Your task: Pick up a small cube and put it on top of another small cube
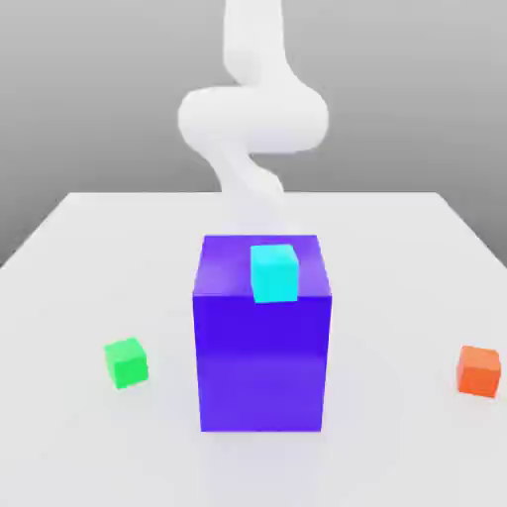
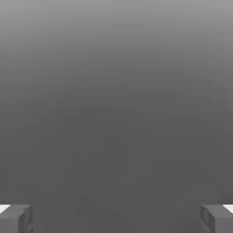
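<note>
Landmark: the big blue-violet block stands upright on the white table, at the middle of the exterior view and nearest that camera.
Cyan cube: a small cyan cube sits at the top front edge of the blue-violet block, resting on its upper face.
Green cube: a small green cube lies on the table toward the exterior view's left of the blue-violet block, well apart from it, level with the block's lower half.
Orange cube: a small orange cube lies on the table toward the exterior view's right of the blue-violet block, well apart, close to the picture's edge.
Arm: the white arm rises behind the blue-violet block, beyond the table's far part; its links curl in a thick bend above the block, with a narrower section running down toward the block's back edge, where the block hides it.
Gripper: in the hand view the gripper looks out on plain grey ground; its two grey fingertips stand at opposite sides, spread wide, with nothing between them.
Contact: none of the small cubes lies between the fingers.
</note>
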You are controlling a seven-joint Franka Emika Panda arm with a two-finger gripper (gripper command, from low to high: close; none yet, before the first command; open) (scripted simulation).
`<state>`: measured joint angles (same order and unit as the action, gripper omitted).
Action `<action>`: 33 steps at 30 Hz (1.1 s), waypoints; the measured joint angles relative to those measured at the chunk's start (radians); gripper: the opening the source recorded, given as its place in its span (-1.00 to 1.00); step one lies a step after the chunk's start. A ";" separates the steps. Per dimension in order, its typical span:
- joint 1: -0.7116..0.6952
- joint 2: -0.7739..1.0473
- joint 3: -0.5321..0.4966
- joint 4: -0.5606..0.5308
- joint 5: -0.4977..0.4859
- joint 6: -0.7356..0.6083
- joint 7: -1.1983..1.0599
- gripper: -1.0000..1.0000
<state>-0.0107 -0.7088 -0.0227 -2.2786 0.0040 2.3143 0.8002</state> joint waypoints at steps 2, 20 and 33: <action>-0.009 0.077 -0.020 0.018 0.004 0.013 0.000 0.00; -0.124 0.732 -0.183 0.172 0.117 0.114 -0.060 0.00; -0.260 1.206 -0.223 0.283 0.208 0.184 -0.108 0.00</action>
<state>-0.2711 0.4975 -0.2455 -1.9951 0.2123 2.4988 0.6920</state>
